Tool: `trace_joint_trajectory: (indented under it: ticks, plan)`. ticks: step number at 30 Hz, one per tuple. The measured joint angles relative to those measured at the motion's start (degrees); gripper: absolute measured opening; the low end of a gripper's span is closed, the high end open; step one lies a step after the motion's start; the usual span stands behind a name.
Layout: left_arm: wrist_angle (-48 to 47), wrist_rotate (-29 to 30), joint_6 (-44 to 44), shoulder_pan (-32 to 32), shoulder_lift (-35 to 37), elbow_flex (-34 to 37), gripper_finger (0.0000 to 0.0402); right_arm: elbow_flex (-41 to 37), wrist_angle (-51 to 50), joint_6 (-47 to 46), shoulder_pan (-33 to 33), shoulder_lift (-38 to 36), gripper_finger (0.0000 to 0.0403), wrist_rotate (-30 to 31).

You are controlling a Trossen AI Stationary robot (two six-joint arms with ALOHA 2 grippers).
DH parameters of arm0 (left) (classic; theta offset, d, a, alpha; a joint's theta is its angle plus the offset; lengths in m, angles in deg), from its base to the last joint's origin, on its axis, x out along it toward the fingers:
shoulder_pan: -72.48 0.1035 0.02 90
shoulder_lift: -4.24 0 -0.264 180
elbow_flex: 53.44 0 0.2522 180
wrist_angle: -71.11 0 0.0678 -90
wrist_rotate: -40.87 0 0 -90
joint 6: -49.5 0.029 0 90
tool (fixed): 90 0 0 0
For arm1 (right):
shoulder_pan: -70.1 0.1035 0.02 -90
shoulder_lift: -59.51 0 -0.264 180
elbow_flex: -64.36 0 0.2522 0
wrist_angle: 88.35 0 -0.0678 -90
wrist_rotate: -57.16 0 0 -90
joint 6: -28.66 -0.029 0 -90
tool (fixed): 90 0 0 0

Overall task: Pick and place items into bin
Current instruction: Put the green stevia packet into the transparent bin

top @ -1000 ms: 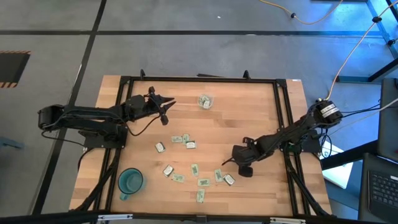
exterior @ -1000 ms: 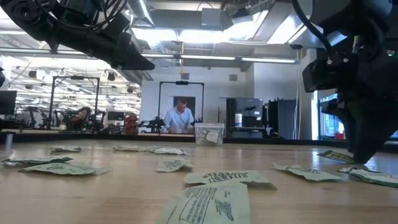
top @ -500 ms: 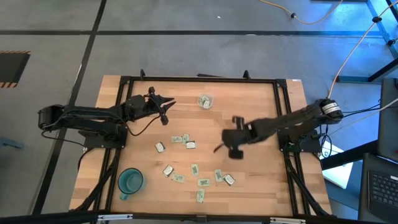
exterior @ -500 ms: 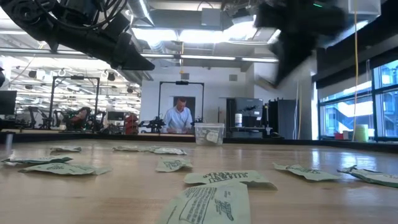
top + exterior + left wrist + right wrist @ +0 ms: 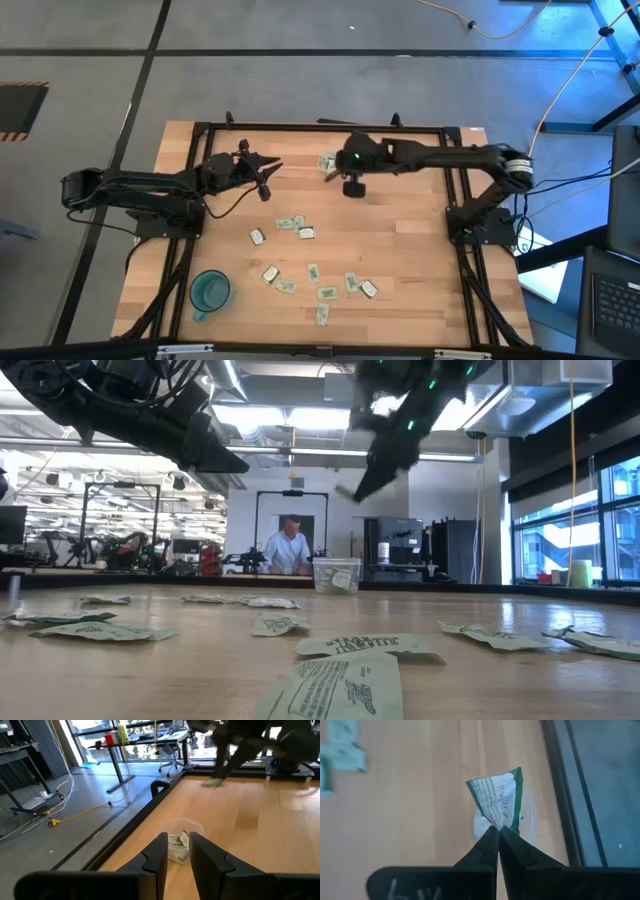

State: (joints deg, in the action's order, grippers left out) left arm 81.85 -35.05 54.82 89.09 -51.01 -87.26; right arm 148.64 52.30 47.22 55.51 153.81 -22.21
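Observation:
My right gripper (image 5: 498, 828) is shut on a green-and-white packet (image 5: 497, 800) and hovers by the clear bin (image 5: 326, 160) near the table's far edge, high above the wood in the low view (image 5: 356, 488). The bin (image 5: 336, 575) stands on the table with packets inside. My left gripper (image 5: 270, 166) is open and hangs in the air left of the bin; through its wrist view the bin (image 5: 179, 841) shows between the fingers, farther off. Several more packets (image 5: 300, 228) lie flat in the table's middle and near part. My right gripper pinches the packet by one bottom corner (image 5: 499, 823) between its two fingertips. The packet stands out beyond the fingertips, lifted clear of the table, with the bin's rim (image 5: 532, 822) showing behind it.
A teal cup (image 5: 210, 291) stands at the near left corner. Loose packets (image 5: 322, 292) spread across the near middle. A dark frame (image 5: 455, 190) runs along the table's edges. Beyond the far edge a person (image 5: 291, 548) sits in the room.
My right gripper has risen from the packets at the near right of the table and swung toward the far edge, carrying the packet up to the bin. It stays shut on it. The left arm has kept still.

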Motion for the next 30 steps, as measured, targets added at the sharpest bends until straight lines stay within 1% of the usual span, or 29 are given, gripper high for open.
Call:
trace_joint_trajectory:
  ticks: [5, 10, 22, 26, 30]
  plan:
    - [-1.14, -0.02, -0.02, 0.01, 0.0, 0.0, 0.0074, 0.0, 3.73, 4.18, -4.27, 6.59, 0.0014, -0.22]
    - [-1.3, -0.02, -0.02, -0.01, 0.0, 0.0, 0.0074, 0.0, 6.7, 4.55, -6.95, 11.31, 0.0014, -0.2]
    - [-2.61, -0.02, -0.04, -0.01, 0.0, 0.0, 0.0074, 0.0, 11.13, 4.66, -7.58, 15.52, 0.0016, -0.26]
    - [-2.59, -0.02, -0.04, -0.01, 0.0, 0.0, 0.0074, 0.0, 10.82, 4.66, -7.58, 15.37, 0.0036, -0.24]
    - [-2.57, -0.02, -0.04, -0.01, 0.0, 0.0, 0.0074, 0.0, 10.95, 4.19, -7.58, 14.52, 0.0079, -0.22]
